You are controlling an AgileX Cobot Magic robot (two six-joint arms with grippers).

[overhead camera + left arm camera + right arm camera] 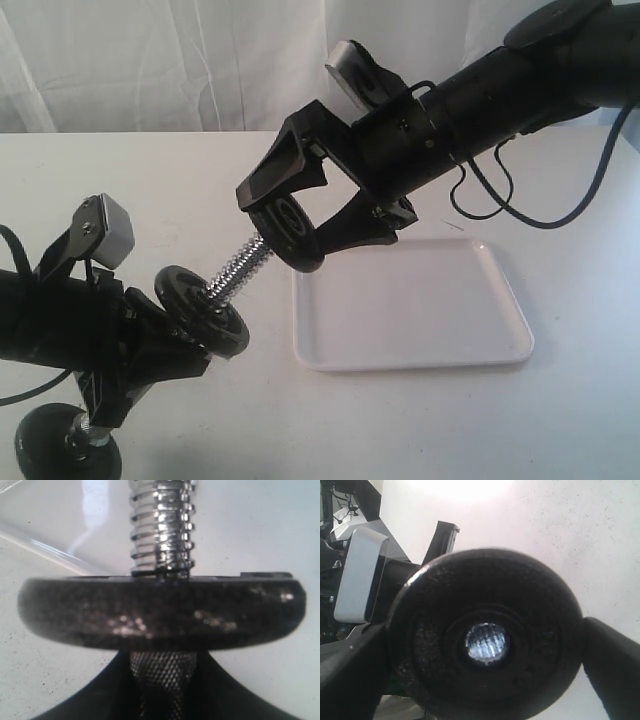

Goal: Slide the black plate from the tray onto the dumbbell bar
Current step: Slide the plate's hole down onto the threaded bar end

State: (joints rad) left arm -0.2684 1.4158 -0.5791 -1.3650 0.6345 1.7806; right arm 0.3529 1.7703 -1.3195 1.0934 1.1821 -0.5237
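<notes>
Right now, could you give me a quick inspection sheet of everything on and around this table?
Surface: white table, lightly speckled.
Job's things: black plate is off the tray, its hole lined up with the threaded end of the dumbbell bar; the tray holds nothing.
Clutter: nothing seen.
Grippers: right gripper shut on the black plate; left gripper shut on the dumbbell bar, behind a fitted disc.
Cables: black cable loops above the table at the right.
Surroundings: white curtain behind.
</notes>
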